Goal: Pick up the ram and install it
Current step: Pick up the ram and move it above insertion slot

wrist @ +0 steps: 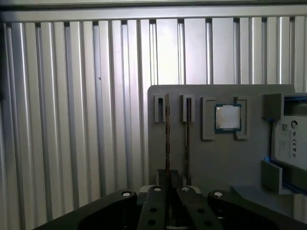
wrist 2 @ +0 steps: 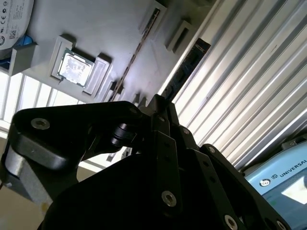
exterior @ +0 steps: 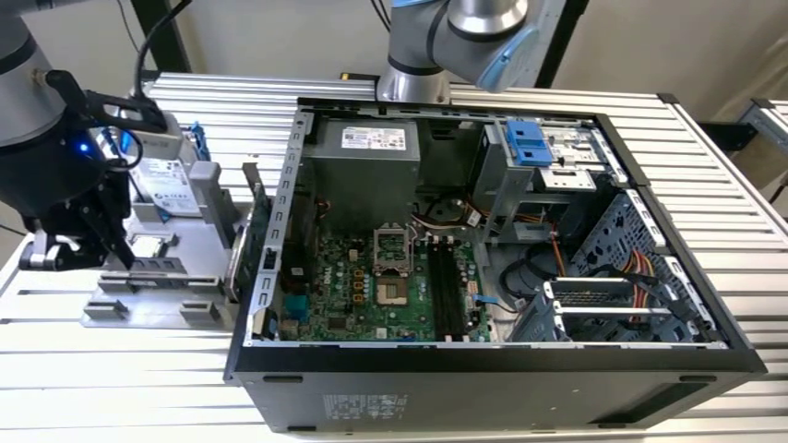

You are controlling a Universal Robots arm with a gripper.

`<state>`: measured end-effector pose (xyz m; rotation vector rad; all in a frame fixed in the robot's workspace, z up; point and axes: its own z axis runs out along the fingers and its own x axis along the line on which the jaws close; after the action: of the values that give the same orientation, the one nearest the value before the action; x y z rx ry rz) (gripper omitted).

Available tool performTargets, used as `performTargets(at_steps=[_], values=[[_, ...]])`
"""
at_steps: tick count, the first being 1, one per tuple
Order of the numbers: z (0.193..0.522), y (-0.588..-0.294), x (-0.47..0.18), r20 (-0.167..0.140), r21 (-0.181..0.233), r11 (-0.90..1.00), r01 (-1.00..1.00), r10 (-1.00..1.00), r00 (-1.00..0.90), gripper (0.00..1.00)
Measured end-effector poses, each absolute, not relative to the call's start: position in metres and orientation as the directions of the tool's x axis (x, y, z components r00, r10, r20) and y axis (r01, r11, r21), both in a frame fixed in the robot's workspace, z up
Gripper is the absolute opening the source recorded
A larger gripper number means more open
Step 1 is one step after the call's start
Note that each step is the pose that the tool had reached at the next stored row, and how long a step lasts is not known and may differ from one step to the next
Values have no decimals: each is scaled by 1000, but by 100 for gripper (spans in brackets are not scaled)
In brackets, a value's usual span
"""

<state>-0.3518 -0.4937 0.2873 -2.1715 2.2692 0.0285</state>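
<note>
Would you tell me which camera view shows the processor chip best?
The first wrist view: the processor chip faces the camera squarely. The second wrist view shows it slanted, with glare; the exterior view, distant on the gray tray.

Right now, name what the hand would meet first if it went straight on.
Probably the gray tray, right ahead of the ram held in the hand; depth is unclear.

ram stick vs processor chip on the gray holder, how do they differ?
Shape: the ram stick is long and narrow; the processor chip is small and square.
Pose: the ram stick stands on edge; the processor chip lies flat in a recess.
Look: the ram stick is dark, the processor chip silver-topped.
Both sit on the gray holder.
</note>
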Motion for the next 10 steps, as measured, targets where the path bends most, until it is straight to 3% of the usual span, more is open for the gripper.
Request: performTargets(at_steps=[10], values=[[296,-494,-352,-13,13,44,-999,-999,-44,0]])
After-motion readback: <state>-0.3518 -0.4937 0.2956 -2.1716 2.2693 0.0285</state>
